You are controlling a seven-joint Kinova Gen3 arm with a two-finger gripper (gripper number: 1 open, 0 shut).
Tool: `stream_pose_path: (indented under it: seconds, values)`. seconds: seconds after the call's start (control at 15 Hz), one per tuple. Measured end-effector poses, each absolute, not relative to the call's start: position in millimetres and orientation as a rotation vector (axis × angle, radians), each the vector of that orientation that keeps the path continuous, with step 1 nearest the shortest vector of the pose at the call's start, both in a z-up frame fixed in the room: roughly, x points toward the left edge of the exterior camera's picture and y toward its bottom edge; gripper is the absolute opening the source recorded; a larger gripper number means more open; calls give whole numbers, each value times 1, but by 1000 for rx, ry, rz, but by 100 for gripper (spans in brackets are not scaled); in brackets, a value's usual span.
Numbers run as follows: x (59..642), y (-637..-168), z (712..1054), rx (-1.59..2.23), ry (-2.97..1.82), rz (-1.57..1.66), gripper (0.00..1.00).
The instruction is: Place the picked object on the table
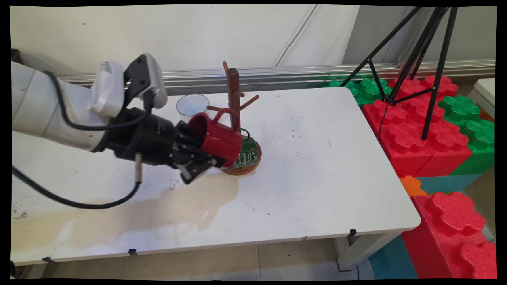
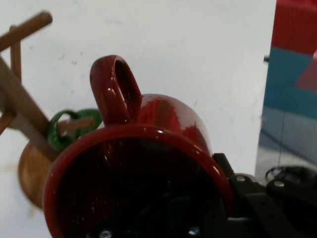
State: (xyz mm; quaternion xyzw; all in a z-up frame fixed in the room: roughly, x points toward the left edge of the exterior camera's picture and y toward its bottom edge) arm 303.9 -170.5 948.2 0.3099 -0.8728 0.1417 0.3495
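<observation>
White and stained, the table (image 1: 317, 166) carried a wooden mug tree (image 1: 233, 99) with a green mug (image 1: 247, 156) hung low at its round base. Just beside it, the hand (image 1: 198, 156) pinched a red mug (image 1: 218, 138) by its rim, tipped sideways, handle up near the pegs. A glass (image 1: 192, 105) stood behind.

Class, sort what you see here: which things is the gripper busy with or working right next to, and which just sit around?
In use: gripper, red mug, wooden mug rack, green mug.
Lying about: round glass, foam blocks, black tripod.
</observation>
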Motion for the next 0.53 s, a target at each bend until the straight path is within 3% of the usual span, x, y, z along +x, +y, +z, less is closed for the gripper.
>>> stream_pose_path:
  seconds: [0.53]
  values:
    - [336, -161, 951, 787, -2440, 462, 0]
